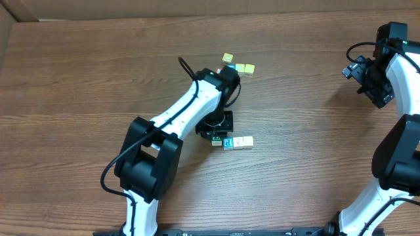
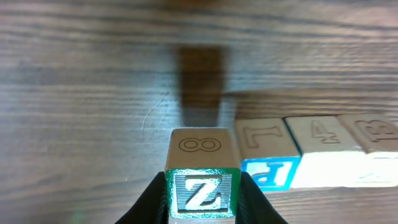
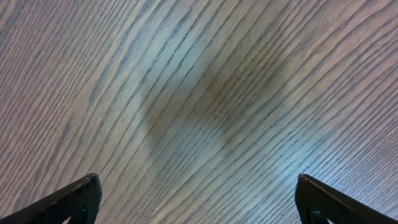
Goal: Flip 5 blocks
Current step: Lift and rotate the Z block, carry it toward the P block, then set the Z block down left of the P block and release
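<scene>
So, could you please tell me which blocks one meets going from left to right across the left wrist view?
Z block → P block → 4 block → B block

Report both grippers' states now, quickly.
Left gripper: shut on the green Z block.
Right gripper: open, holding nothing.
</scene>
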`<move>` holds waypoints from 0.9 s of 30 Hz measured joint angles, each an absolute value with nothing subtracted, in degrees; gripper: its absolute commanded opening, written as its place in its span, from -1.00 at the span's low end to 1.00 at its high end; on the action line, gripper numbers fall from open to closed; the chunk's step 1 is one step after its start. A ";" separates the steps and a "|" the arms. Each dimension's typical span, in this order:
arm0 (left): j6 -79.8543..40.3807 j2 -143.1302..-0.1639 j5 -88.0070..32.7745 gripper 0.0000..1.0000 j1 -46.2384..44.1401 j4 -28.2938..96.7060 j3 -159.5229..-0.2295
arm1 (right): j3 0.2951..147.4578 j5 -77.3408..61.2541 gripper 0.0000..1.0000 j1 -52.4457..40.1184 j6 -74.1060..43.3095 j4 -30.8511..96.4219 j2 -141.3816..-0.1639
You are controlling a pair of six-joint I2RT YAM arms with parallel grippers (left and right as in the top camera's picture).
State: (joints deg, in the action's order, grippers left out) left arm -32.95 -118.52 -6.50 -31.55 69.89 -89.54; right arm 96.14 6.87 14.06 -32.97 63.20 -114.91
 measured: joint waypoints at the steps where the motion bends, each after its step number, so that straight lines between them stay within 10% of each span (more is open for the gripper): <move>1: -33.87 -118.52 -5.69 -0.61 -31.88 70.17 -89.54 | 96.14 6.87 1.00 14.06 -32.99 63.18 -114.91; 27: -37.43 -118.52 -2.28 -0.50 -32.27 70.06 -87.35 | 96.14 6.87 1.00 14.04 -32.97 63.18 -114.91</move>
